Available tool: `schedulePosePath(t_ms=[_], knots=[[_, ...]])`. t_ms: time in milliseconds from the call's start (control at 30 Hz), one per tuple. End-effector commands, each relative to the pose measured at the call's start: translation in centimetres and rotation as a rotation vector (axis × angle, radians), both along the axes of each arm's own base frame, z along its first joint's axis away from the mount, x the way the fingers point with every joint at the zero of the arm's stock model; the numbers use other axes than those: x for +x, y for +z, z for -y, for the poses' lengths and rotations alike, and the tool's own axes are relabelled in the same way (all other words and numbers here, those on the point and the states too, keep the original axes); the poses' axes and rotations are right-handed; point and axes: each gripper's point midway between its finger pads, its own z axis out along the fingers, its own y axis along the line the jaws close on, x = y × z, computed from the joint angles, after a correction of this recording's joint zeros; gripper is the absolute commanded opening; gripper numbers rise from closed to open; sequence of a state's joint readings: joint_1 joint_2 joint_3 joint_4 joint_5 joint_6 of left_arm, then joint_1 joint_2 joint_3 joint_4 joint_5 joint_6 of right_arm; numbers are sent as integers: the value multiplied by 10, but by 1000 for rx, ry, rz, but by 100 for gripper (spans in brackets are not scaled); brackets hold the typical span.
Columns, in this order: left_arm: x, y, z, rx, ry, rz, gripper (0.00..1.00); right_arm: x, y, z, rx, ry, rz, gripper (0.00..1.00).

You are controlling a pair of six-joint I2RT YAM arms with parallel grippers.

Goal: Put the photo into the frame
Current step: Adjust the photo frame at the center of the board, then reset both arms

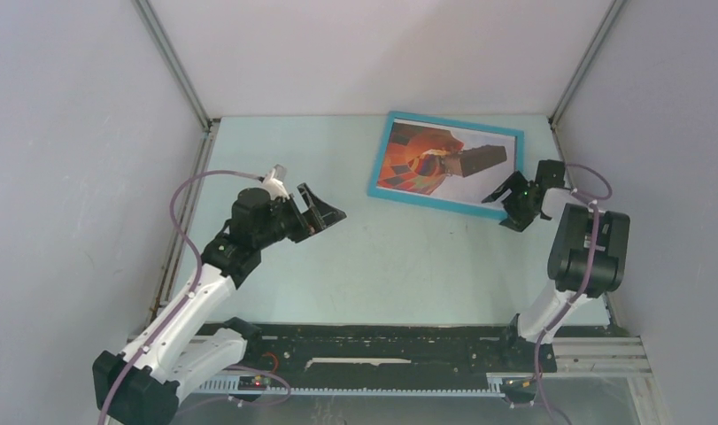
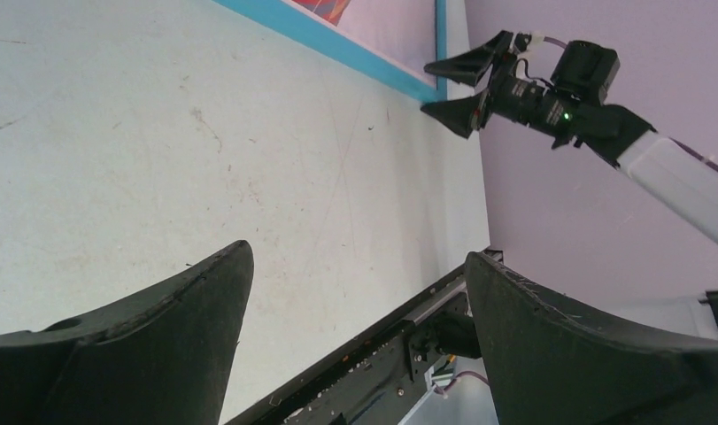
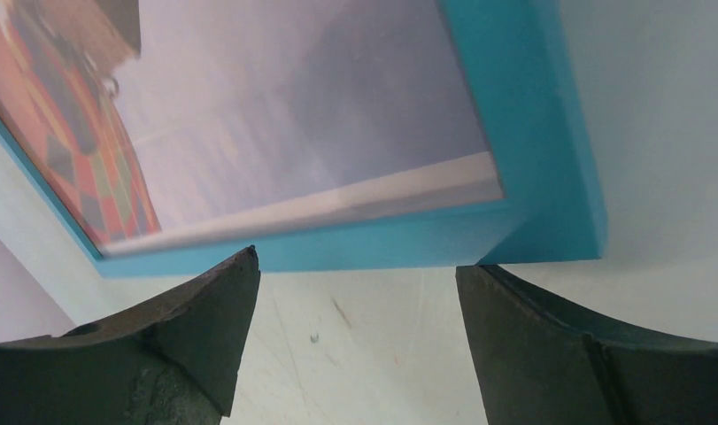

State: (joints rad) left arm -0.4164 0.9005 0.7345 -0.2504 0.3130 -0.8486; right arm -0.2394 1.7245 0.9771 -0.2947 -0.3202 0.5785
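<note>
The frame lies flat at the back right of the table, bright blue face up. The photo shows inside it, with its orange-red balloon pattern, dark block and pale sky. My right gripper is open and empty, right at the frame's near right corner. In the right wrist view that blue corner and the photo lie just beyond my open fingers. My left gripper is open and empty over bare table left of the frame. Its view shows the frame edge and the right gripper.
Grey enclosure walls stand on three sides; the right wall is close to the right arm. A black rail runs along the near table edge. The pale table top lies between the two grippers.
</note>
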Motion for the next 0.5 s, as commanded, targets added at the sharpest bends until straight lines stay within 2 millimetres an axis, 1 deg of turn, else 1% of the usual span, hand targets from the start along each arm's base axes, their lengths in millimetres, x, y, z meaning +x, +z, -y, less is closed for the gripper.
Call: schedulePosePath(t_ms=[0, 33, 100, 167, 200, 233, 267, 300, 333, 367, 400, 467], knots=[[-10, 22, -1, -30, -24, 54, 96, 43, 10, 50, -50, -44, 105, 89], [-11, 23, -2, -28, -21, 58, 96, 53, 14, 55, -49, -41, 132, 89], [-11, 27, -3, -23, -22, 67, 96, 62, 24, 67, -64, -45, 148, 89], [-11, 33, -5, 3, -22, 80, 96, 59, 39, 72, -103, -46, 133, 89], [-11, 38, -8, 20, -14, 90, 96, 54, 52, 69, -129, -37, 136, 89], [-12, 43, -12, 39, -7, 102, 97, 47, 64, 62, -159, -9, 141, 90], [-12, 51, -16, 56, 9, 117, 98, 40, 84, 50, -191, 27, 167, 90], [-13, 65, -21, 69, 19, 144, 99, 30, 102, 35, -219, 71, 196, 90], [-15, 83, -24, 73, 28, 180, 99, 20, 128, 15, -247, 125, 254, 91], [-17, 101, -28, 75, 40, 216, 100, 8, 157, -7, -267, 186, 327, 92], [-20, 123, -33, 75, 51, 266, 100, -4, 183, -33, -279, 263, 404, 92], [-28, 164, -42, 69, 72, 377, 100, -38, 240, -79, -272, 402, 578, 94]])
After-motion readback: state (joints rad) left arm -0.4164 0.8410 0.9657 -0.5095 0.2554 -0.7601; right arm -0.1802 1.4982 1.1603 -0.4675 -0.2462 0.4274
